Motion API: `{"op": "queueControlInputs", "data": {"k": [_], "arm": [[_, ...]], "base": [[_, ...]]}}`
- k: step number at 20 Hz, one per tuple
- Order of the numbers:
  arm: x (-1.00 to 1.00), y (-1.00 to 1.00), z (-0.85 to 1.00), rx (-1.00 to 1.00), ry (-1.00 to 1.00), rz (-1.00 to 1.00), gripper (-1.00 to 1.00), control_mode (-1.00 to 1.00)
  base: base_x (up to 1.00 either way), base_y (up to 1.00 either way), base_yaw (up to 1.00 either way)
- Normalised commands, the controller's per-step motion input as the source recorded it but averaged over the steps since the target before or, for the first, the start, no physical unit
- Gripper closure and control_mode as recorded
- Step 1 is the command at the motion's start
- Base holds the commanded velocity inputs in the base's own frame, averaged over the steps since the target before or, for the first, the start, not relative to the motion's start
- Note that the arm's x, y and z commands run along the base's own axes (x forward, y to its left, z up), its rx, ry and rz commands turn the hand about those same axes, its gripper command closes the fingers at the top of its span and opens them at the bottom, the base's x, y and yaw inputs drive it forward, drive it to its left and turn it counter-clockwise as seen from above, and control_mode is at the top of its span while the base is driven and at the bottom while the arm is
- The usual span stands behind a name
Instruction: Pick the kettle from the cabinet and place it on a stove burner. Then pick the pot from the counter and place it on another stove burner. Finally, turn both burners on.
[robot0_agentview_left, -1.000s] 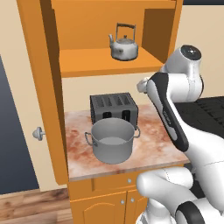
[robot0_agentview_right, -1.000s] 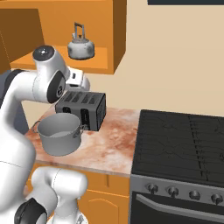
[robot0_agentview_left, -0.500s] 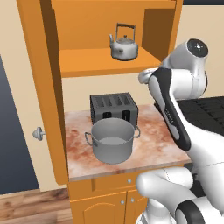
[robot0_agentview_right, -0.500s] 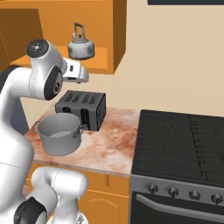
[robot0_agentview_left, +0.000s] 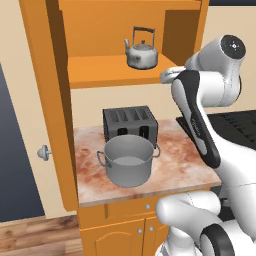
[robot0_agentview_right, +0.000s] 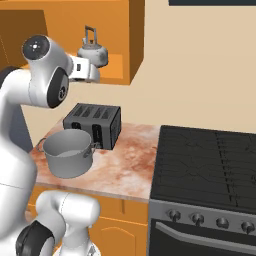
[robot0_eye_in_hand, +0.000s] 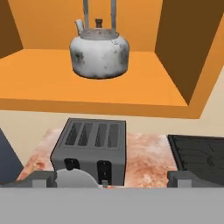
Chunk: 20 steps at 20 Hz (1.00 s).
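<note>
The small silver kettle (robot0_agentview_left: 141, 53) (robot0_agentview_right: 93, 50) stands upright on the shelf of the orange cabinet (robot0_agentview_left: 100, 75). In the hand view the kettle (robot0_eye_in_hand: 99, 54) is ahead and above, well beyond my gripper (robot0_eye_in_hand: 111, 179), whose fingertips (robot0_eye_in_hand: 43, 178) stand wide apart and open with nothing between them. My gripper (robot0_agentview_left: 166, 76) hovers at shelf height, just outside the shelf's right front corner. The grey pot (robot0_agentview_left: 129, 161) (robot0_agentview_right: 67, 152) sits on the stone counter (robot0_agentview_left: 175, 165) in front of the toaster. The black stove burners (robot0_agentview_right: 205, 165) lie to the right.
A dark four-slot toaster (robot0_agentview_left: 129, 122) (robot0_eye_in_hand: 92, 148) stands behind the pot, below the shelf. The cabinet's right wall (robot0_eye_in_hand: 183, 48) bounds the shelf. Stove knobs (robot0_agentview_right: 210, 220) line the cooktop's front. A silver door knob (robot0_agentview_left: 44, 151) sticks out at left.
The arm has lifted the hand from just above toaster height up to the level of the cabinet shelf. Kettle, pot and toaster have stayed put; the jaws stay open.
</note>
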Motion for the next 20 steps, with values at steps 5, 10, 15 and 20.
{"op": "queueControlInputs", "data": {"k": [5, 10, 15, 20], "arm": [[-0.15, 0.0, 0.09, 0.0, -0.2, 0.01, -1.0, -1.0], [-0.14, 0.0, 0.15, 0.0, -0.23, 0.01, -1.0, -1.0], [-0.02, 0.0, 0.33, 0.0, -0.12, 0.0, -1.0, -1.0], [0.0, 0.0, 0.35, 0.0, -0.08, 0.0, -1.0, -1.0]], "base": [[0.0, 0.0, 0.0], [0.0, 0.0, 0.0], [0.0, 0.0, 0.0], [0.0, 0.0, 0.0]]}}
